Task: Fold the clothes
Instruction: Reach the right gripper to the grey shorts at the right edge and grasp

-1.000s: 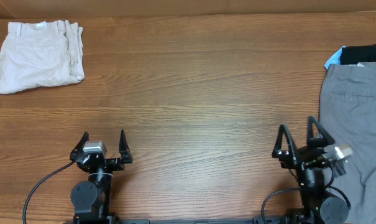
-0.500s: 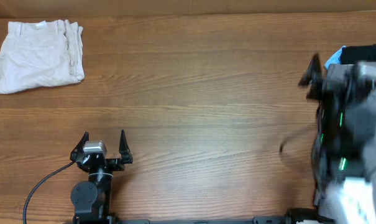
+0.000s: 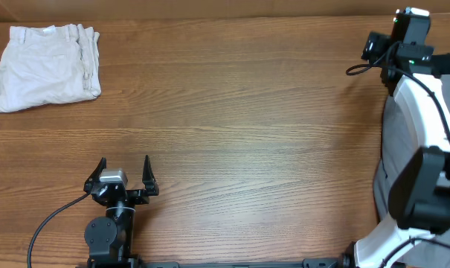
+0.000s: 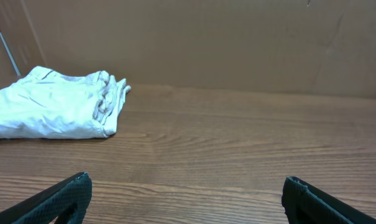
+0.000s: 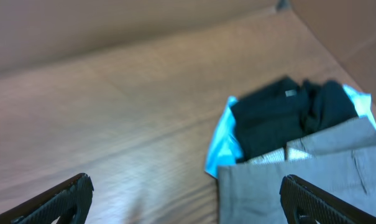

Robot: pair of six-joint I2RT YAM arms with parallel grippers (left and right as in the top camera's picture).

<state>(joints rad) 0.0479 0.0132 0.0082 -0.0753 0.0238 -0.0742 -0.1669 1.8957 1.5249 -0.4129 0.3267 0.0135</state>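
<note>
The grey shorts (image 3: 394, 149) lie flat at the table's right edge, mostly covered by my right arm in the overhead view. Their top left corner shows in the right wrist view (image 5: 299, 180). My right gripper (image 3: 392, 52) hangs open and empty above that corner near the far right of the table; in its wrist view (image 5: 188, 196) the fingertips straddle the corner and bare wood. My left gripper (image 3: 124, 170) is open and empty near the front edge, also seen in the left wrist view (image 4: 188, 199).
Folded cream-white shorts (image 3: 46, 67) lie at the far left, ahead of the left gripper (image 4: 51, 112). A black garment (image 5: 281, 118) on something light blue (image 5: 222, 146) lies just beyond the grey shorts. A cardboard wall (image 4: 206, 43) runs along the far edge.
My right arm has swung up from its rest near the front edge to the far right of the table, above the top of the grey shorts. The left arm has not moved.
</note>
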